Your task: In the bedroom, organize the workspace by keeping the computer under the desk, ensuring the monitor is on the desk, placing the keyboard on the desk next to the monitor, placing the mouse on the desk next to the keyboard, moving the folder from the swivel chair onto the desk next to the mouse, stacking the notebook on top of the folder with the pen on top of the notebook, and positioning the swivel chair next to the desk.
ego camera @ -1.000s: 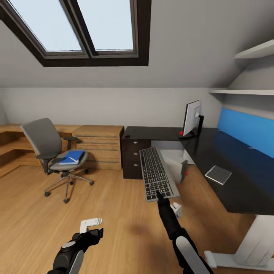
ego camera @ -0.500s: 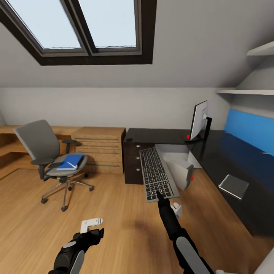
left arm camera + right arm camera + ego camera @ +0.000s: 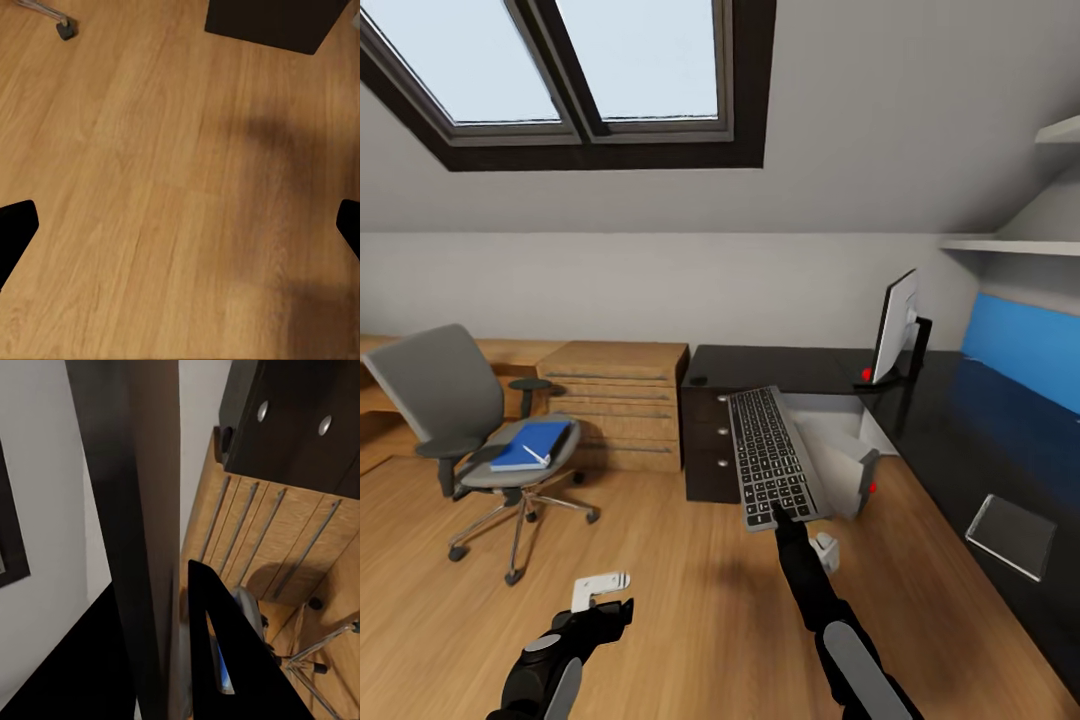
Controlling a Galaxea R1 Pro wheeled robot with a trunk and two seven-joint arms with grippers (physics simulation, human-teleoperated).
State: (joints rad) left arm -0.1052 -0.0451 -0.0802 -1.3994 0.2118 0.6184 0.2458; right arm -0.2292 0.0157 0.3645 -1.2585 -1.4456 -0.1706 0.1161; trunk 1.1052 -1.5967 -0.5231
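Folder on swivel chair

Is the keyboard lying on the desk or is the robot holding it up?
Held up. The right gripper pinches the keyboard by its near edge, and it hangs in the air over the wooden floor, not on the black desk.

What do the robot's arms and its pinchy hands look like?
Both arms are mostly black with glossy grey-white shell panels near the bottom of the head view. The left gripper has black fingers on a black wrist. The right gripper has two slim black fingers.
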